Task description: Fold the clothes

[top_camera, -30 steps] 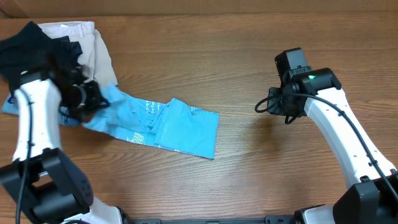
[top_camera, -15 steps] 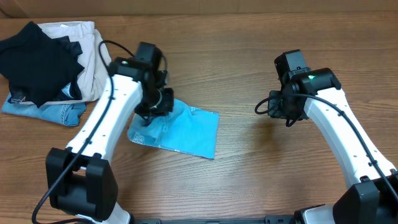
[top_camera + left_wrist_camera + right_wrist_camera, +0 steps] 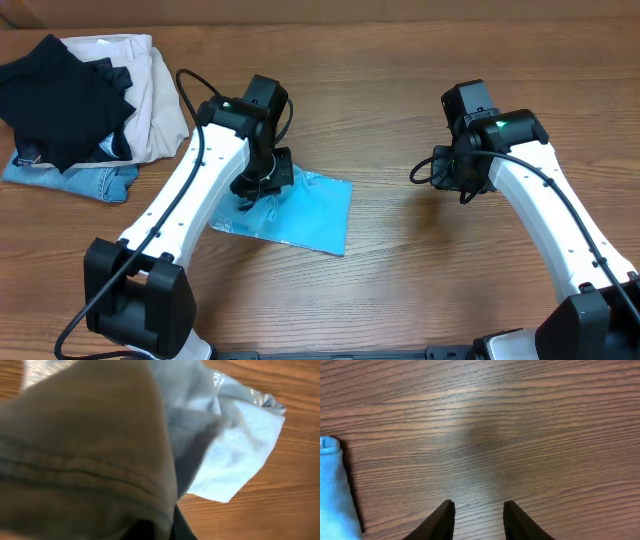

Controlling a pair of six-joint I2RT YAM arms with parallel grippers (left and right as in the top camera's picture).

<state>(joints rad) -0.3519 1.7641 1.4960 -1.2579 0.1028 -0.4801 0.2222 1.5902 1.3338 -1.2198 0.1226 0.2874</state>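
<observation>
The left pincer [image 3: 257,190], clamped on the T-shirt [image 3: 312,215], is sweeping its long half over the rest, so 1 fold is under way, mid-bench [image 3: 400,285]. The right pincer [image 3: 478,506] hangs part-open and empty, well apart.

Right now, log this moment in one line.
left hand: shut on sky-blue T-shirt | right hand: open, empty, above table | clothes pile: far left, untouched

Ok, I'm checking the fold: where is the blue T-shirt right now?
Overhead, the blue T-shirt lies just left of centre, its left end under the left tool, the clothes pile further left.
</observation>
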